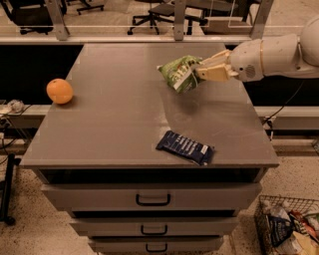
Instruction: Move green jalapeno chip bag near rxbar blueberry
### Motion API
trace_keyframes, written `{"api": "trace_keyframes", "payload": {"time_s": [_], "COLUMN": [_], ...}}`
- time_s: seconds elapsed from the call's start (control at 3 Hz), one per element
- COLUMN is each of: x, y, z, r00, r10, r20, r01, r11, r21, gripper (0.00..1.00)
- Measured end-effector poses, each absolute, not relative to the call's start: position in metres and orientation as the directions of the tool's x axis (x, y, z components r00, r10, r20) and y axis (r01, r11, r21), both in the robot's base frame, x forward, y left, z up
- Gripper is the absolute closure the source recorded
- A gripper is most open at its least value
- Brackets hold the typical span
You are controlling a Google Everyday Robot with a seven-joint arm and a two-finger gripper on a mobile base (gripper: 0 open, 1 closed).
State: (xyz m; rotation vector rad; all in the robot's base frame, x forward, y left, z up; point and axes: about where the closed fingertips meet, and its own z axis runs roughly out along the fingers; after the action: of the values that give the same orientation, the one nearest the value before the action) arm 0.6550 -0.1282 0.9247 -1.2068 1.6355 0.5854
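Starting nearest you, the rxbar blueberry (185,147) lies flat by the front edge of the counter (114,124), right of centre. Farther back, the end effector (202,71) reaches in from the right, clenched on the right-hand edge of the green jalapeno chip bag (179,72), which hangs tilted above the counter, well apart from the bar. Treat the bag as light, crinkly and soft. It will likely sag and could slip, so you want the pinch on the crimped edge, not the puffed middle. At similar depth, far left, sits an orange (60,91).

Grey drawer cabinet (114,129), office chairs (160,11), speckled floor (35,236).
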Motion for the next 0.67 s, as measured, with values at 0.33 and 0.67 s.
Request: {"api": "trace_keyframes", "payload": {"time_s": [0.33, 0.67], "x": [0.615, 0.578], "y": [-0.134, -0.135], "z": [0.924, 0.914], "r00": [0.007, 0.004], "r10": [-0.433, -0.448], "r20": [-0.901, -0.894], "r01": [-0.95, -0.977], "r11": [0.278, 0.188], "r21": [-0.141, -0.098], "gripper": [1.0, 1.0]}}
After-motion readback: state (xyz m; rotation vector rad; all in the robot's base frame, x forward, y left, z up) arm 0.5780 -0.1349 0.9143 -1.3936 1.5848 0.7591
